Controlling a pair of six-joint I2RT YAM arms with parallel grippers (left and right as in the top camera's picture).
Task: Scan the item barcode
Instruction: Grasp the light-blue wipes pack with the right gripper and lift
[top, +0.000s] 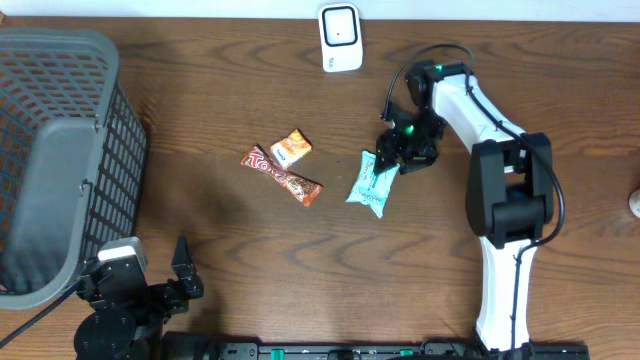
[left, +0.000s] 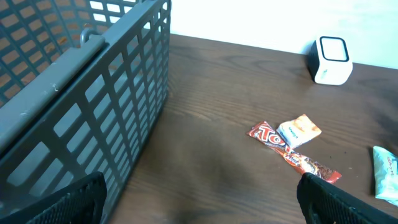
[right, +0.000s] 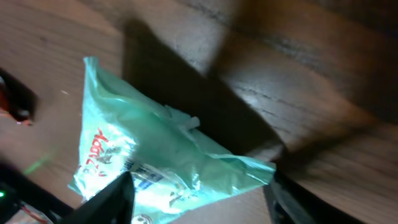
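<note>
One end of the teal packet (right: 161, 149) lies between the tips of my right pincer (right: 199, 190), its length trailing toward the arm's base; whether it's pinched, I can't tell.

Shop checkout mock-up, scanner (top: 341, 38), basket (top: 112, 175), snacks (top: 290, 181)

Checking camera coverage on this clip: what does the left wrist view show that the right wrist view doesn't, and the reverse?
Only left wrist: the grey basket, the white scanner, the orange packet and the whole red bar. Only right wrist: the right gripper straddling the teal packet, its print up close; a grip isn't clear. Both: the teal packet, just its edge in the left wrist view, and the wooden table.
</note>
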